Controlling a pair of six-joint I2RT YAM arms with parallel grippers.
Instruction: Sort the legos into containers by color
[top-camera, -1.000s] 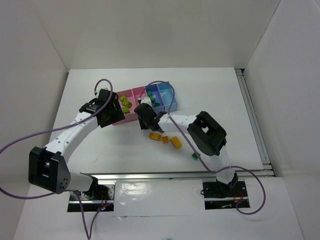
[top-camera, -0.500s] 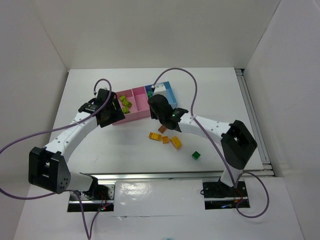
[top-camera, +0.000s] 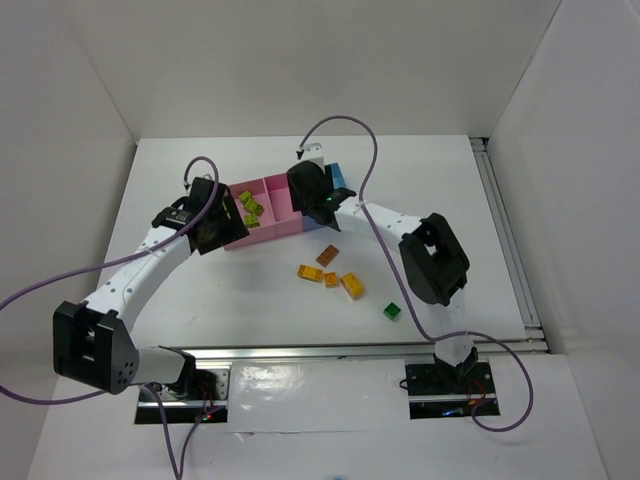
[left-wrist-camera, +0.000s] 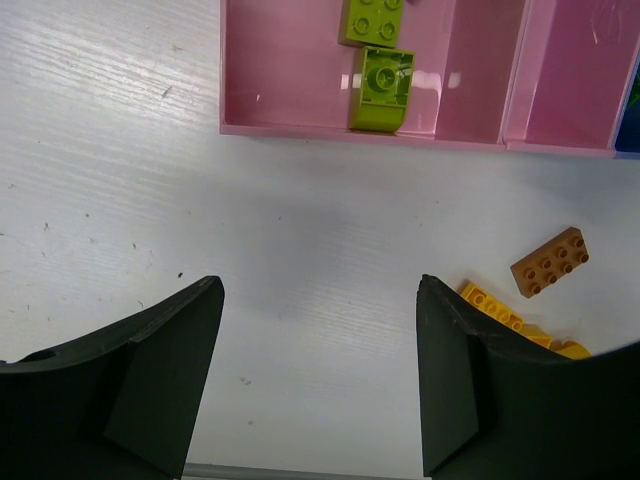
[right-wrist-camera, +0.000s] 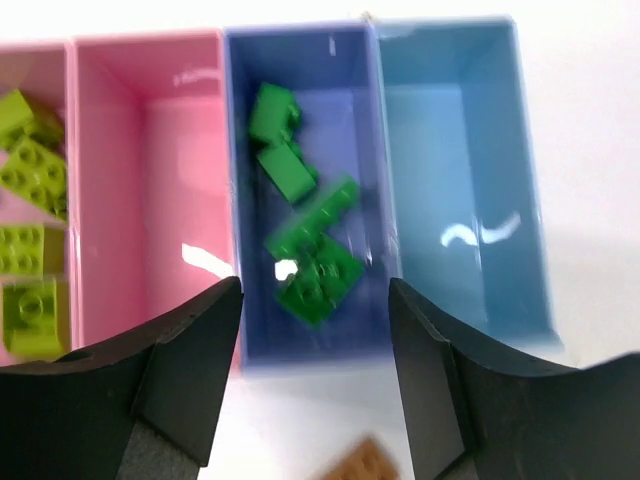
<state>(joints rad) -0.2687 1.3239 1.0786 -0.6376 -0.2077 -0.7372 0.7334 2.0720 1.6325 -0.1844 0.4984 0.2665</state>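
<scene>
One dark green lego (top-camera: 392, 311) lies nearest, three yellow-orange legos (top-camera: 351, 285) and a brown-orange one (top-camera: 327, 255) beyond. Farther, the right gripper (right-wrist-camera: 315, 292), spread empty, has swung over the glossy darker blue bin (right-wrist-camera: 345, 120) of studded greens (right-wrist-camera: 318, 280); the left gripper (left-wrist-camera: 320, 290) gapes beside the pink bin (left-wrist-camera: 290, 80).

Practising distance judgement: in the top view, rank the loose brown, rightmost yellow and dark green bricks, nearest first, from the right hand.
1. Brown brick, just nearside of the right hand.
2. Yellow brick, lower right.
3. Dark green brick, far right.

Bright even overhead light, soft shadows; right wrist view blurred, glare streaks on containers (right-wrist-camera: 460, 235)
</scene>
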